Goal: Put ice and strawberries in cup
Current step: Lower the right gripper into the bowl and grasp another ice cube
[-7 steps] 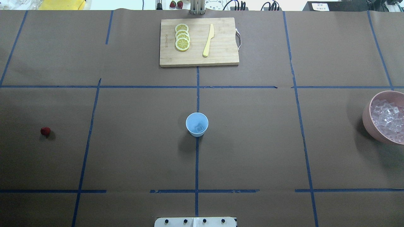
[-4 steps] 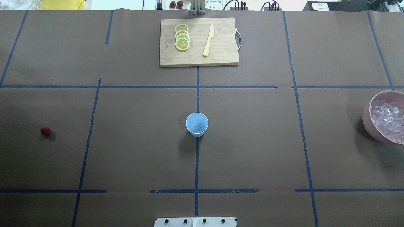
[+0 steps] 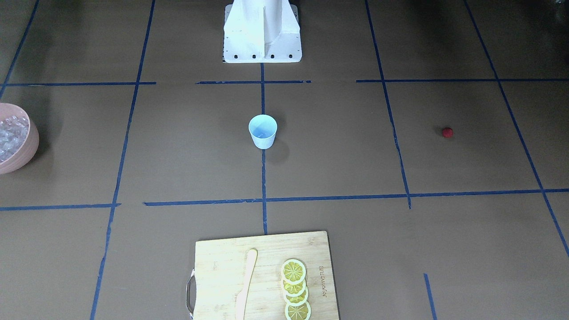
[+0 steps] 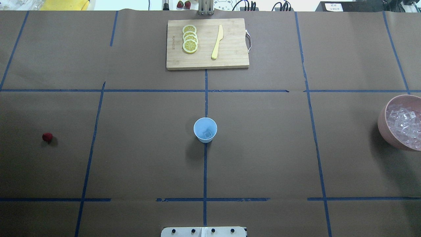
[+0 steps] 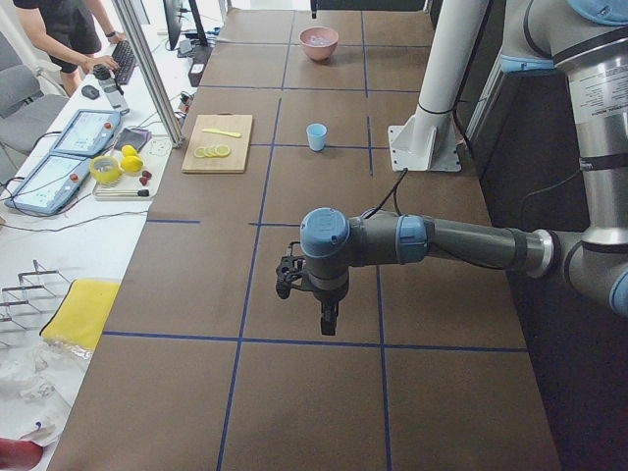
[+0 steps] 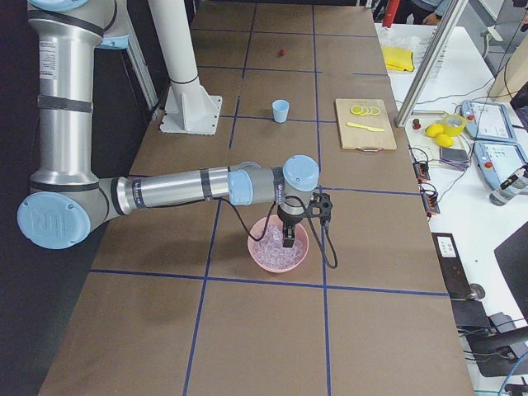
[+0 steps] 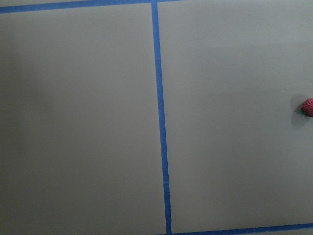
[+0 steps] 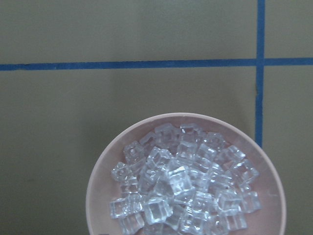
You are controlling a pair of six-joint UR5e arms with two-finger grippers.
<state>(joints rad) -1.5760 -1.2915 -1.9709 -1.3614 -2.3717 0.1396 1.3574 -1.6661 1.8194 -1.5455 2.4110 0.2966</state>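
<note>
The ice (image 8: 181, 188) lies heaped in the pink bowl (image 8: 183, 117) at the right end of the counter (image 4: 263, 148). The right pincer (image 6: 288, 239) hangs above that heap, pointing down. Its wrist camera looks into the bowl, with the cubes filling the lower half of the view. By my reading, the next pick needs little more than a plain descent, with hardly any sideways travel. The cubes lie jumbled and have no long axis to line up with. I cannot tell from the side view whether this pincer is wide or narrow. The cup (image 4: 205, 130) stands upright mid-counter, well apart from the bowl, with one cube in it. The strawberry (image 4: 47, 137) sits far left, nearer the left pincer (image 5: 327, 322), whose spread I likewise cannot tell.
</note>
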